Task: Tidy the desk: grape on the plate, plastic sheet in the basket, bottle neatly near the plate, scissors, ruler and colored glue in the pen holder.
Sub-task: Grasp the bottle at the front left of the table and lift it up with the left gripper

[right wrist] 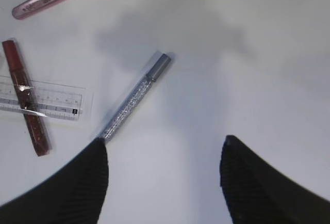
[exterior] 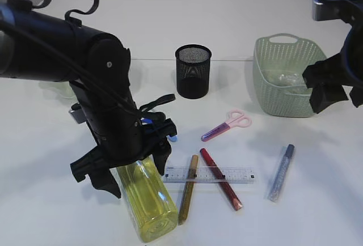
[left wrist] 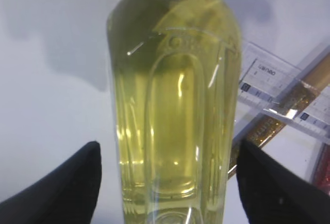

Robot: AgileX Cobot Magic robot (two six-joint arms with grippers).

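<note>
Jaws of the left gripper stand spread on either side of the clear plastic bottle of yellow liquid, lying at lower centre on the white desk, not yet clamped. Right gripper hangs released above the silver-blue glitter glue stick. Risk: closing could roll the smooth bottle against the gold glue stick and clear ruler just beside it.

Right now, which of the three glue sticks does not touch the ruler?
The silver-blue glue stick. It lies alone to the right, apart from the ruler, while the gold and red sticks cross it.
</note>
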